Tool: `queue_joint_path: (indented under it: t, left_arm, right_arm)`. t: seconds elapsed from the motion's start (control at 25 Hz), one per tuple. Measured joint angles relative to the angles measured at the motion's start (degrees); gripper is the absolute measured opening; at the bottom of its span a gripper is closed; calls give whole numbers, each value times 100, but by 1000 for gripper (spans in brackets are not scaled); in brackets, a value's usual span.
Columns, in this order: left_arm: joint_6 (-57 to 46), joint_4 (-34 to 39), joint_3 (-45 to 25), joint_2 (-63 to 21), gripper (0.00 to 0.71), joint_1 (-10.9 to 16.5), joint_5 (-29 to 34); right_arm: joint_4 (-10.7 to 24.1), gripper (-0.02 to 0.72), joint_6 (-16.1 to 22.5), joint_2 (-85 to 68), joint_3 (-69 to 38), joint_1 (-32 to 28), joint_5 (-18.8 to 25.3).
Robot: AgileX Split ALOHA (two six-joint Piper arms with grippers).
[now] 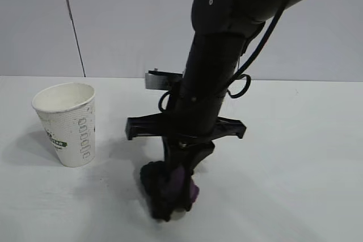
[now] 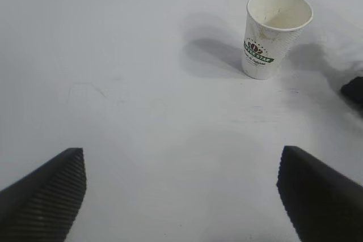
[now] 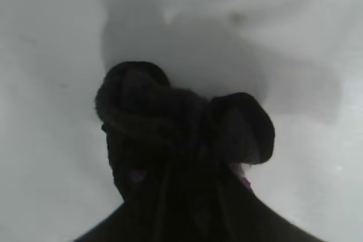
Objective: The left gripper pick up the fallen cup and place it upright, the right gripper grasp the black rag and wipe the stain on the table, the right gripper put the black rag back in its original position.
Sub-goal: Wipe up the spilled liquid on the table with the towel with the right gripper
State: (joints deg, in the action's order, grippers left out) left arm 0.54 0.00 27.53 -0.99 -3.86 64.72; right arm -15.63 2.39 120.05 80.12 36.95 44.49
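Black rag (image 1: 165,188) clamped in right hand (image 1: 173,182) mid-table (image 1: 295,157), cup (image 1: 67,123) apart; left hand (image 2: 181,196) wide open.

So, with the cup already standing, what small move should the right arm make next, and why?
Probably a short wiping stroke across the white table. The right end effector is shut on the bunched black and purple rag, pressing it to the table beside the upright white paper cup; a small brown spot is visible near the rag.

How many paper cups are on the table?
1. The cup stands upright on the table, at the exterior view's left, apart from the right gripper, which presses the rag to the tabletop. The arm might hide something behind it.
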Motion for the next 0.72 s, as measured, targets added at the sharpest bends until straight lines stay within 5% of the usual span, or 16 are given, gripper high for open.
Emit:
queue_joint_path:
  t: [0.2, 0.32, 0.56, 0.72]
  left_arm:
    - [0, 0, 0, 0, 657, 0, 0]
    - [0, 0, 0, 0, 657, 0, 0]
    - [0, 0, 0, 0, 657, 0, 0]
    - [0, 0, 0, 0, 657, 0, 0]
  right_arm:
    - [565, 100, 42, 25, 0, 92, 101]
    - [1267, 100, 336, 25, 0, -33, 341]
    - [2618, 100, 1791, 25, 0, -397, 229]
    - [2340, 100, 2270, 25, 0, -385, -436]
